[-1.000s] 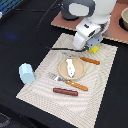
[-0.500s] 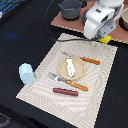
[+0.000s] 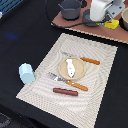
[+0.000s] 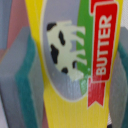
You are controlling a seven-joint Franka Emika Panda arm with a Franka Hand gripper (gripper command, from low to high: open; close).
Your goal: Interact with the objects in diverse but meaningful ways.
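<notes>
One yellow butter packet fills the wrist view, its cow picture and red "BUTTER" banner running lengthwise between two teal-edged grey pads, so the jaws appear to be pinching it across its narrow width. In the exterior view the gripper holds the packet aloft over the brown board at the far edge, near the grey pot. The striped placemat, with plate, sausage and blue cup, lies well apart, toward the near side of the table; any placing move probably turns on that direction.
</notes>
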